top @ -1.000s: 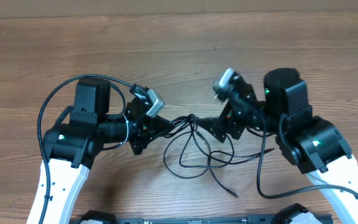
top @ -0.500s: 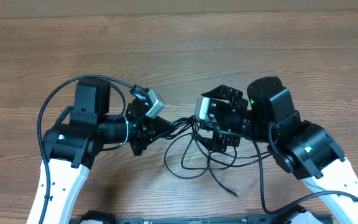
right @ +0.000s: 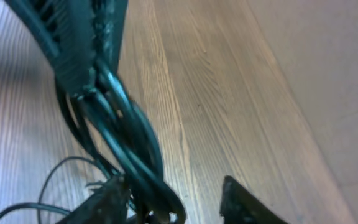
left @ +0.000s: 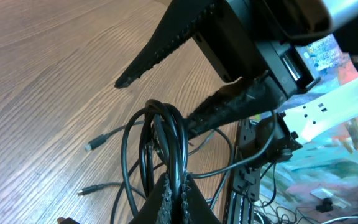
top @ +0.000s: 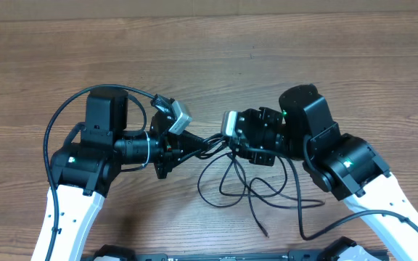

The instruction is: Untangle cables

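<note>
- Nearest the base, a plug tip (top: pixel 265 233) lies slack on the table (top: pixel 209 58), at about 5 o'clock from the loops.
- Just beyond it, the loose part of the cables (top: pixel 227 190) sprawls on the wood in crossed loops. It trails away at 6 o'clock from the spot where the two grippers meet. The crossings are not undone, so I judge the job to be early.
- At mid-table the left gripper (top: pixel 194 144) points toward 3 o'clock, clenched on a bunch of several strands. Its wrist view shows them pinched at the fingertips and arching up in a bight. This looks like an anchor hold that gives the other arm something to pull against.
- The right gripper (top: pixel 232 147) faces it just beside, pointing toward 9 o'clock. Its jaws are parted and straddle the same bunch: the strands lie against one finger and the other stands clear, so nothing is pinched.
- It probably sits that close so it can take a strand right at the anchor, where the cords run together, and draw it toward 3 o'clock.
- The risk is that it closes on the whole bunch rather than one cord, which would tighten the knot.
</note>
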`<state>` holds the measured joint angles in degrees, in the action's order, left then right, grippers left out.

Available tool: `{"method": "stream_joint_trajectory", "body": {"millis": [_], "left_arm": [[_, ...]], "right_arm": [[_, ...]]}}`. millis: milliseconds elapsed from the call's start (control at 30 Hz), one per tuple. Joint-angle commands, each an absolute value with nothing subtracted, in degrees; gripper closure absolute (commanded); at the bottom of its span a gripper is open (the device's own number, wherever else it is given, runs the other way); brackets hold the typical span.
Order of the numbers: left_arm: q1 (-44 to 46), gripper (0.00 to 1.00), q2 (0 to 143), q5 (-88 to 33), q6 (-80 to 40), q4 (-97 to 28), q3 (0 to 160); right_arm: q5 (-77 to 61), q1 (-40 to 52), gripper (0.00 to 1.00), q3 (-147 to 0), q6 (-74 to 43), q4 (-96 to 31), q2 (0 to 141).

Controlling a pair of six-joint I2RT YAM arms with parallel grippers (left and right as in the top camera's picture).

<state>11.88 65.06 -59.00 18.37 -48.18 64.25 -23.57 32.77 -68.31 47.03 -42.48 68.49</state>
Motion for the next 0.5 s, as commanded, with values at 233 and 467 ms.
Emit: {"method": "stream_joint_trajectory", "body": {"millis": [233, 467], "left_arm": [[11.6, 0.96, 65.3, -57.8, 17.5, -48.2, 65.8], [11.6, 0.96, 65.3, -57.2, 17.5, -48.0, 65.8]], "right_arm": [[-23.6, 33.2, 0.56, -69.7, 47.2, -42.0, 68.3], [-28.1, 33.3, 0.57, -69.7, 46.8, -40.7, 68.3]]}}
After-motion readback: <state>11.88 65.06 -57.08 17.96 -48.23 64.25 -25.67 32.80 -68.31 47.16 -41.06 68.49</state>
